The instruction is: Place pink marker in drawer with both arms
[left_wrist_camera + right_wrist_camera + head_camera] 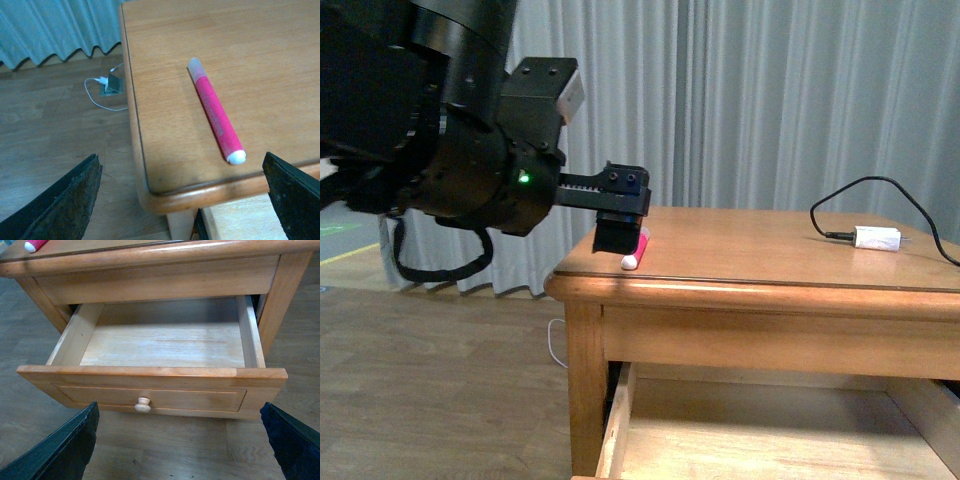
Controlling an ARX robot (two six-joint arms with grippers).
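The pink marker (635,252) lies on the table top near its front left corner, whitish cap end toward the edge. In the left wrist view the pink marker (216,111) lies flat and free. My left gripper (620,235) hovers just over it, open, with the marker between and beyond the spread fingers (60,205). The drawer (150,372) stands pulled out, its pale inside bare, its round knob (143,404) at the front. My right gripper (180,407) is open in front of the drawer, holding nothing. It is out of the front view.
A white charger block (876,238) with a black cable lies on the table (770,255) at the right. On the wooden floor beside the table lies a white cable with a plug (107,85). A curtain hangs behind.
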